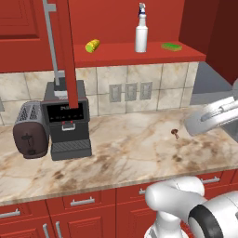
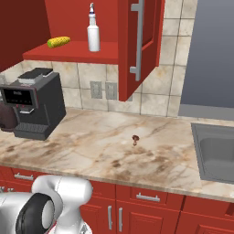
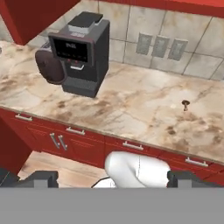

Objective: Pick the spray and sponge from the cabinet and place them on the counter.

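Jaws: spread wide, nothing between them
Gripper: hangs back in front of the counter, well short of the cabinet
Spray: upright on the open shelf, reachable
Sponge: flat, right of it
Doors: swung open for access

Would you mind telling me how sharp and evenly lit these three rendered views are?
Left base view: flat, even light, the spray and sponge crisp on the cabinet shelf, no glare. Right base view: equally sharp, the counter without hard shadows. Hand view: softer and tilted, the coffee machine still legible.
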Motion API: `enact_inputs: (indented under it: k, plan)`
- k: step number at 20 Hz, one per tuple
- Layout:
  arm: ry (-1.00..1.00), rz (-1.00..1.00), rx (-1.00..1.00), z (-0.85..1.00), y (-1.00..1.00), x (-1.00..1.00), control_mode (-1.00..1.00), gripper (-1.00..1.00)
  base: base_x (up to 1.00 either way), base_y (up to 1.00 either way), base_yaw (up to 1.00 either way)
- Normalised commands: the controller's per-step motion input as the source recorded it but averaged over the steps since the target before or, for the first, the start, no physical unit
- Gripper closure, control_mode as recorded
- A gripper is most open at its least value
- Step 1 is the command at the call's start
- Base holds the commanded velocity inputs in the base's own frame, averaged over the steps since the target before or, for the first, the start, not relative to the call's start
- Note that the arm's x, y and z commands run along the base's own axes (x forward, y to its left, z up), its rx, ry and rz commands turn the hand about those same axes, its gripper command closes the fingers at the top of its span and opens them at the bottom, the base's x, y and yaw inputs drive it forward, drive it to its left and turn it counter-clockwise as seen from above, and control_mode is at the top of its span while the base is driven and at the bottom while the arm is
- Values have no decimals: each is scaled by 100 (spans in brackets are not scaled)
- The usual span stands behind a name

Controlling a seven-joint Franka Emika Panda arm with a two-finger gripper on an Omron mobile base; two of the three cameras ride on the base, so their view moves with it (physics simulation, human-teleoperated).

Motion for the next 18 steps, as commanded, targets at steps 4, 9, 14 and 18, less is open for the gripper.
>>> enact_inputs:
  k: [4,9,14,18]
  plan:
    - [-30,0,-30,3,-4,2,-100,-100,0,0,0]
    - [-17,0,9,-15,-6,43,-100,-100,0,0,0]
    - [-16,0,18,-7,-14,48,-100,-100,0,0,0]
    - [-17,0,11,-4,-22,24,-100,-100,0,0,0]
